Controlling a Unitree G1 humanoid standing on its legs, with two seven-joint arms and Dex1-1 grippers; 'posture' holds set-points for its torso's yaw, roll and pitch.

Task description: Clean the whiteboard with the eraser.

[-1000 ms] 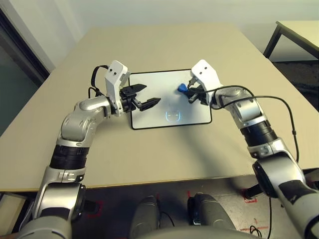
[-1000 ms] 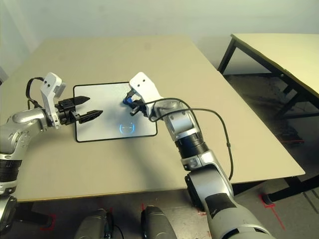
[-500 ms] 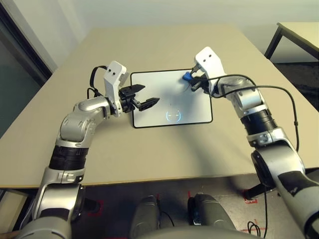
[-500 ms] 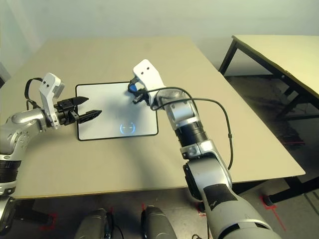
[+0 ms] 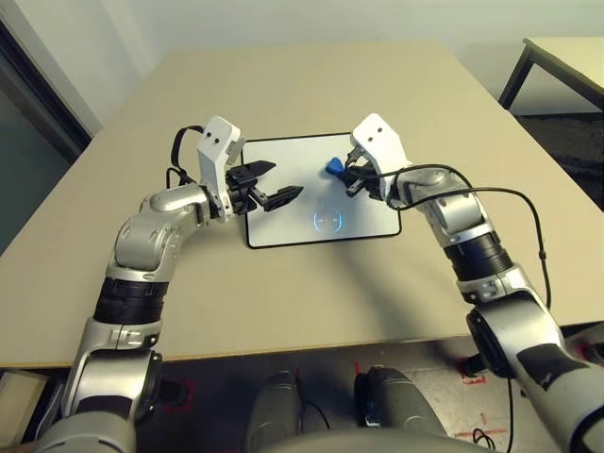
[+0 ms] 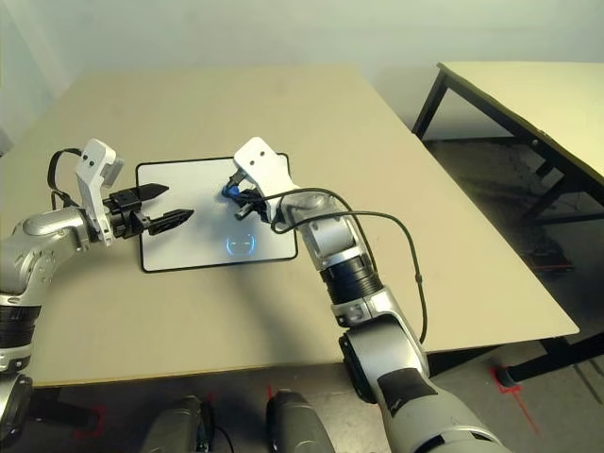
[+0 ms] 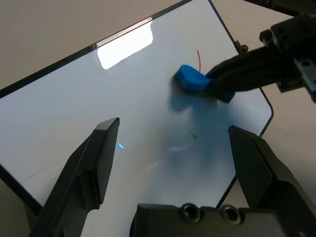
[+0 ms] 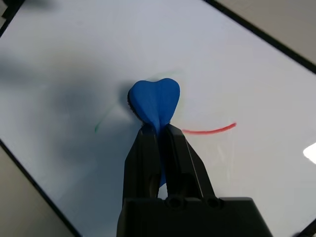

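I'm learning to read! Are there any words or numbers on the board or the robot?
No words or numbers can be read anywhere.
The whiteboard carries only a red stroke and a faint green stroke, not letters.
The eraser is plain blue, unlabelled.

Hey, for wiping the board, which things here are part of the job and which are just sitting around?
Part of the job:
whiteboard, red mark and green mark left on it
eraser, squeezed in the right gripper

Just around:
left gripper, jaws open, holding nothing
table
second table
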